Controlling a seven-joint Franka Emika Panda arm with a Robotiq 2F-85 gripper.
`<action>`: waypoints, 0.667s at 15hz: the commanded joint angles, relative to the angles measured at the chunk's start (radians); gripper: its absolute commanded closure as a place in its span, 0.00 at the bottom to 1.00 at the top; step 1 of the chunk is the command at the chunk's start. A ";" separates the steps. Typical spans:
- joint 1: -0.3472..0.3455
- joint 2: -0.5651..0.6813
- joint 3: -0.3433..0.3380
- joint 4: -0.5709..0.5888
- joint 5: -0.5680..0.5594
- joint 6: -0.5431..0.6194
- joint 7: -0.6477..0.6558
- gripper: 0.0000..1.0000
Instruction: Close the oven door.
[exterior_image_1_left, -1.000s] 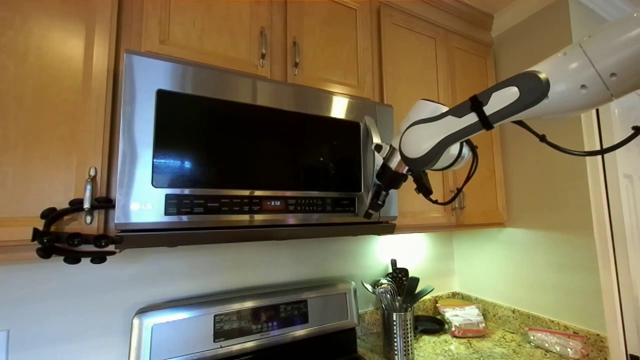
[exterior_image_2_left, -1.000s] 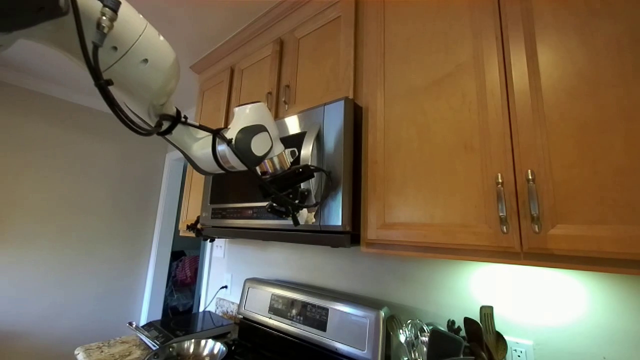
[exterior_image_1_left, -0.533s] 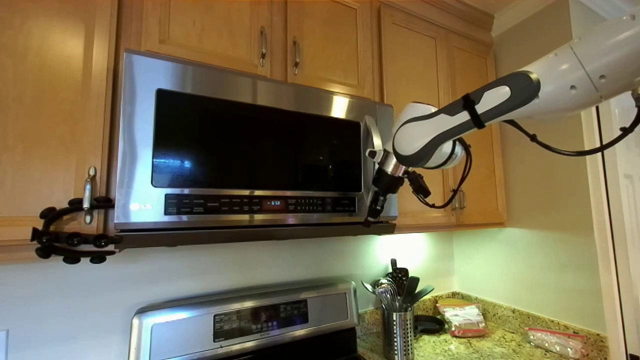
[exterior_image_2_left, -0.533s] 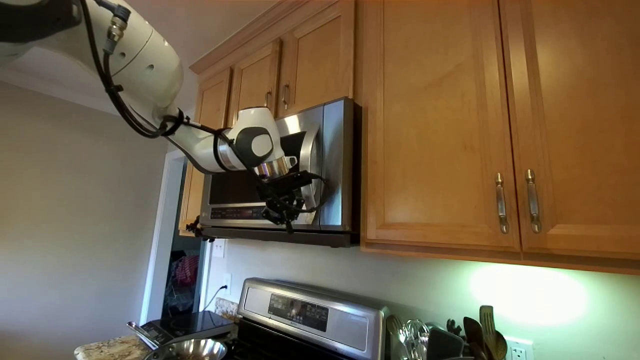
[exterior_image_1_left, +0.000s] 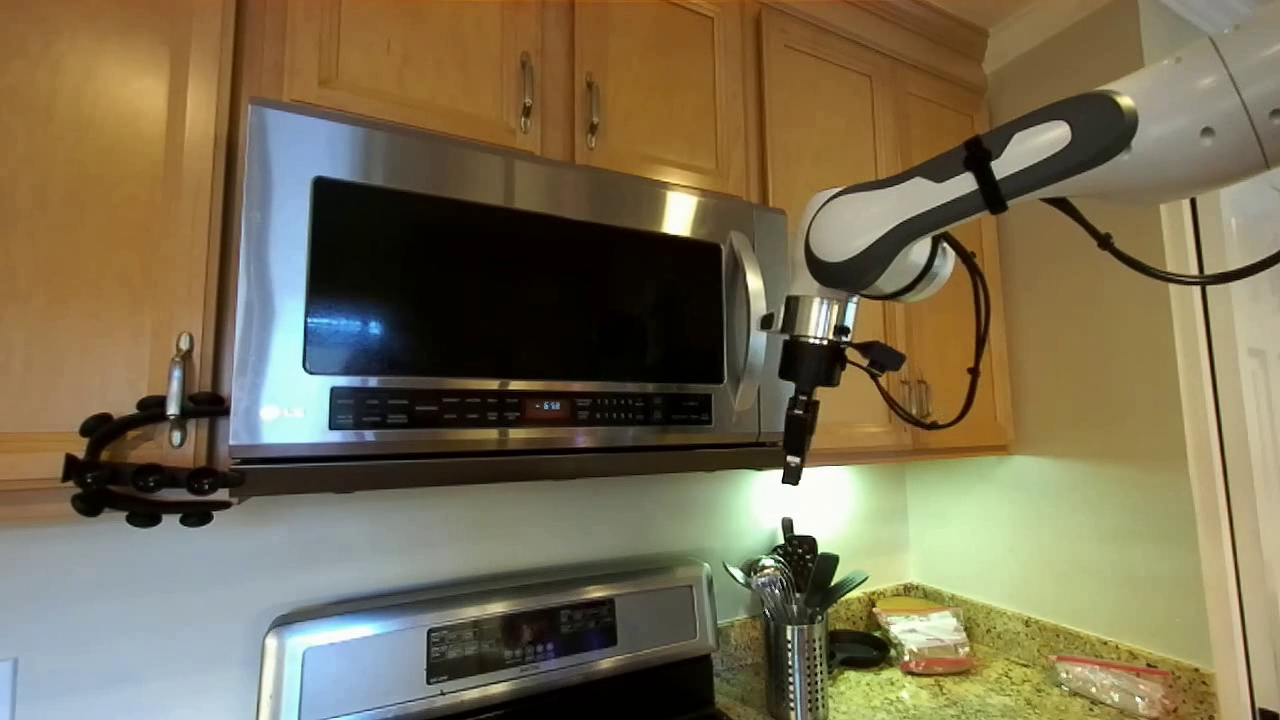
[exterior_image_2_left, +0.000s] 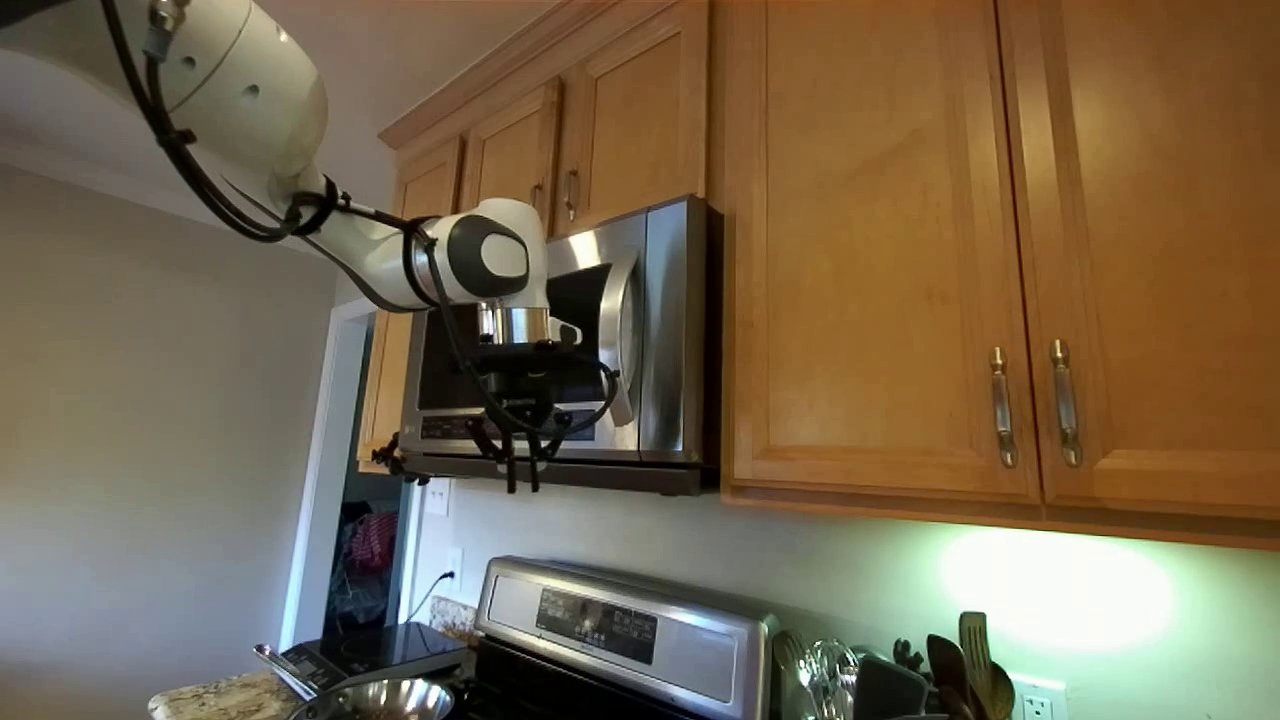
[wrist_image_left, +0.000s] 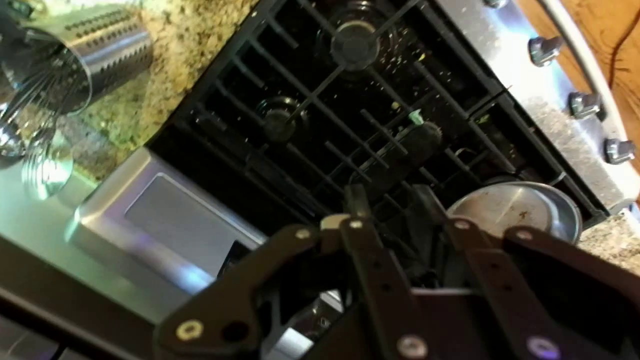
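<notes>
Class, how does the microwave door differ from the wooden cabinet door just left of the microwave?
The microwave door is steel-framed with dark glass; the cabinet door is golden wood. The microwave door's handle is a long curved bar spanning much of the door's height; the cabinet door's handle is short and sits low. Both have an upright metal handle near the right edge.

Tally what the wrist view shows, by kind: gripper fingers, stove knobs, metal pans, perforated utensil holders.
Gripper fingers: 2
Stove knobs: 4, one cut off at the top edge
Metal pan: 1
Perforated utensil holder: 1
Total: 8
</notes>
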 joint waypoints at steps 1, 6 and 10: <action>-0.024 -0.074 -0.018 -0.096 0.063 -0.110 0.076 0.40; -0.037 -0.048 -0.025 -0.115 0.102 -0.158 0.116 0.33; -0.044 -0.053 -0.025 -0.149 0.107 -0.165 0.152 0.14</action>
